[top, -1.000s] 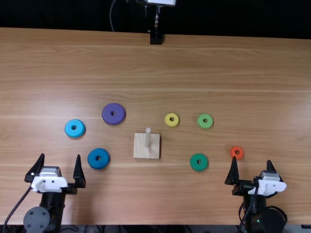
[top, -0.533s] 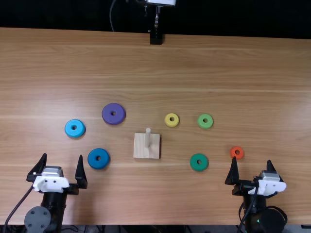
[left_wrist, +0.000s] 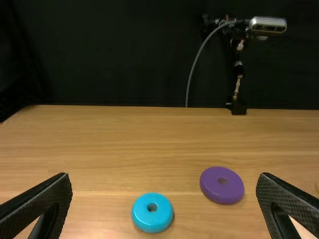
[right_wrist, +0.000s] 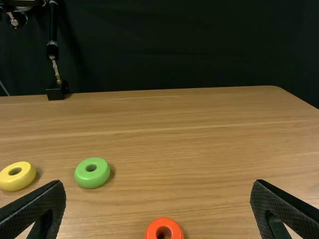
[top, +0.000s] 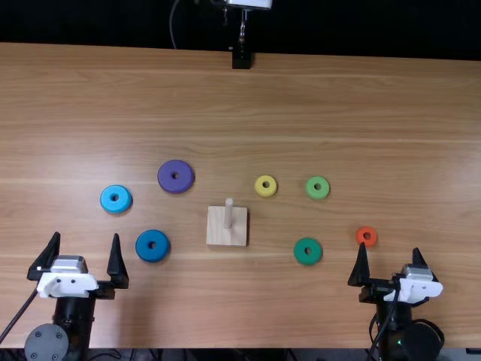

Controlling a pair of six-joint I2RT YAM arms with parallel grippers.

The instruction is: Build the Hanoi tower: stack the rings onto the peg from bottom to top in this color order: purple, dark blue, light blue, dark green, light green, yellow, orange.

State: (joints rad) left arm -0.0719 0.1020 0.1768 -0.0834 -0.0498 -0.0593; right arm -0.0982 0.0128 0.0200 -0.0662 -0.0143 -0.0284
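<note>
Your left end effector [top: 86, 235] and right end effector [top: 388, 250] stand spread; the orange ring [top: 360, 236] lies three o'clock from your peg [top: 228, 214], light green ring [top: 310, 189] at two.

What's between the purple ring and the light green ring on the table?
The yellow ring, nearer the light green ring. The top view shows it.

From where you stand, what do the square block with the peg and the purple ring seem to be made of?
The block and its peg look like pale, unpainted wood with a matte finish; faint grain shows on the block. The purple ring is one even colour and smooth, so perhaps plastic, though painted wood is possible too.
</note>
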